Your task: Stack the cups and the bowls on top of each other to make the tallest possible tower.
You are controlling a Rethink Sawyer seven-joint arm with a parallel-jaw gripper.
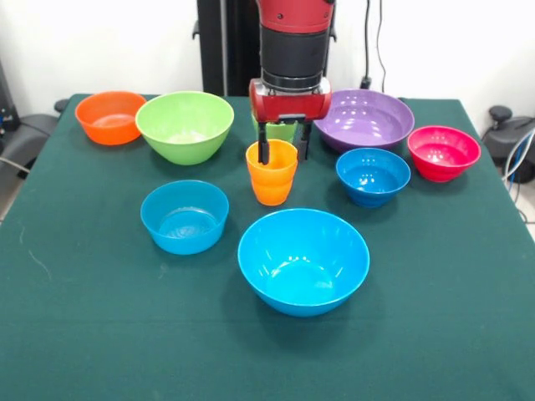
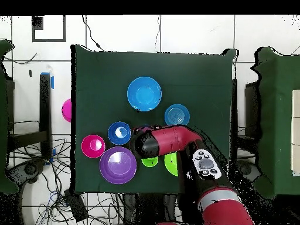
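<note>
Closest to the camera sits the big blue bowl (image 1: 303, 261), right way up on the green table (image 1: 84, 334). It lies in front of the gripper (image 1: 284, 153), a little way off.

That gripper hangs down over the orange cup (image 1: 272, 172). One black finger (image 1: 264, 144) dips inside the cup's rim. The other finger stands just outside the rim on the other side. So the gripper looks open, with the cup wall between its fingers, and I don't think it has squeezed yet.

Just behind the gripper peeks the green cup (image 1: 282, 130), mostly hidden. To one side are the lime bowl (image 1: 185, 125) and the small orange bowl (image 1: 110, 117). To the other side are the purple bowl (image 1: 364, 119), a small blue bowl (image 1: 373, 175) and the pink bowl (image 1: 443, 152). Another small blue bowl (image 1: 185, 216) sits in front of the lime one. From above, the arm covers the cups.

Nothing is stacked yet, so no tower has started.

The orange cup looks like thin plastic, so I'd guess it is very light and a bit bendy. It is shiny and ribbed, and could slip or tip if bumped. Pinching the rim wall seems the best hold. A soft squeeze should do.
</note>
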